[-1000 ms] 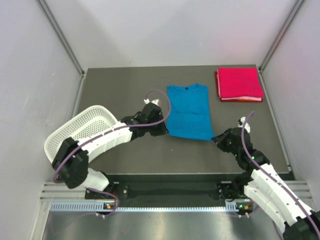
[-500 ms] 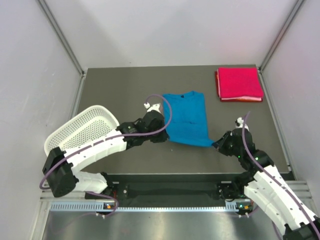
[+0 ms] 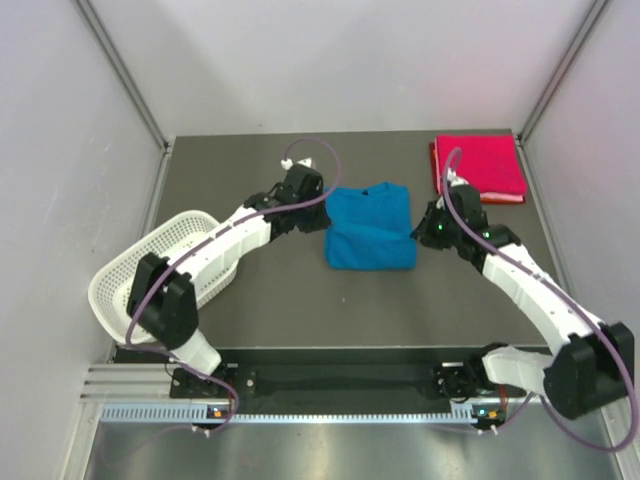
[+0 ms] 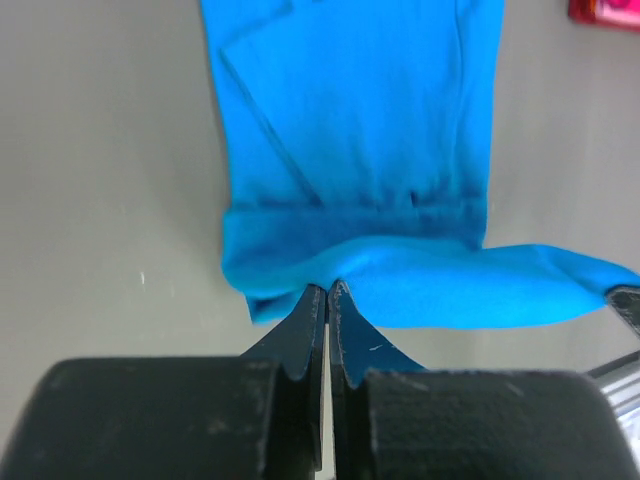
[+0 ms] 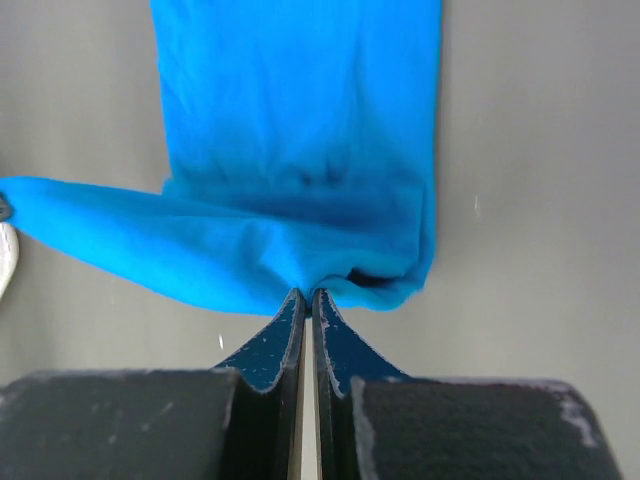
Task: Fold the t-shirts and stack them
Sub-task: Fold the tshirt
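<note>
While its doubled-over edge is held at both corners, the blue t-shirt point(image 3: 370, 232) is seen mid-table point(image 3: 300, 310). The left corner is pinched by the left gripper point(image 4: 327, 290), the right corner by the right gripper point(image 5: 306, 295), with both sets of jaws pressed together on cloth. The pink-red t-shirt point(image 3: 485, 165) is laid folded at the far right. A white basket point(image 3: 170, 236) is set at the left edge.

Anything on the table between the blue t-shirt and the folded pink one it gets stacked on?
Nothing loose lies between the blue t-shirt and the pink t-shirt. Only the right arm itself crosses that gap, its right gripper pinching the blue cloth. The basket sits off to the left.
</note>
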You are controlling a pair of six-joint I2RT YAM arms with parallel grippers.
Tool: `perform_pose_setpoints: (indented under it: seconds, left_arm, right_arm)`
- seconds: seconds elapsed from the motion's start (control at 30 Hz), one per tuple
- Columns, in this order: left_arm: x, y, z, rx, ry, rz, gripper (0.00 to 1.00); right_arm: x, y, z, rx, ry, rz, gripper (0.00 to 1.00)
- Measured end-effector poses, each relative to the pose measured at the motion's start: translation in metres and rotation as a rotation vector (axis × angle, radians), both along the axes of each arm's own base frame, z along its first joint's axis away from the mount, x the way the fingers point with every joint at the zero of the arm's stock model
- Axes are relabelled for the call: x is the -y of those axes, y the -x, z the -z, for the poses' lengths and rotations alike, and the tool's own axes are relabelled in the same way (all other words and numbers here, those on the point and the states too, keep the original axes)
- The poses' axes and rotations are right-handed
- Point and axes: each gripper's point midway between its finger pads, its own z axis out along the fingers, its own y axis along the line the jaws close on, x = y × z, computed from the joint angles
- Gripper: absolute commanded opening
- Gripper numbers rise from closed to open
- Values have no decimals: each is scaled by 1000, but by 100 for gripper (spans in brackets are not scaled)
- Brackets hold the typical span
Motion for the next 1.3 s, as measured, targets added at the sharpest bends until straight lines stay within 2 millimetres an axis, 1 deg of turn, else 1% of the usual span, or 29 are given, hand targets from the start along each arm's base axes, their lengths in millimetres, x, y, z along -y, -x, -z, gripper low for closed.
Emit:
perform_pose_setpoints:
  seconds: [0.2,0.27,0.3,0.33,0.43,0.6,0.73,0.9,1.03,1.07,1.17,1.3]
  left_arm:
    - [-5,-67,7,-23,39,-19,0]
    - [-5,-88,7,-20,56,-19,0]
    - [-1,-99,7,-15,74,-9,0]
    - [-3,-108,8,-11,86,-12,0]
    - [-3,-129,13,2,113,5,0]
    - [-3,-155,22,10,140,23,0]
    - [0,-175,25,40,158,34,0]
    - [2,-191,33,70,172,46,0]
    - [6,-205,42,96,194,64,0]
    - [7,-208,45,101,198,68,0]
    - [10,-216,53,104,200,69,0]
    - [11,-225,67,110,189,54,0]
  right_arm:
    - [2,-62,-15,24,10,-11,0]
    - [4,-80,-14,25,10,-14,0]
    - [4,-88,-14,28,11,-17,0]
    - [5,-97,-12,27,12,-26,0]
    - [3,-119,-3,16,5,-50,0]
    - [0,-147,15,-7,-15,-75,0]
    - [-2,-163,20,-2,-29,-82,0]
    - [-3,-178,20,12,-43,-87,0]
    - [1,-187,22,24,-47,-75,0]
    - [2,-188,23,25,-49,-70,2]
    - [5,-193,29,17,-54,-60,6]
    - [5,-211,41,14,-63,-59,8]
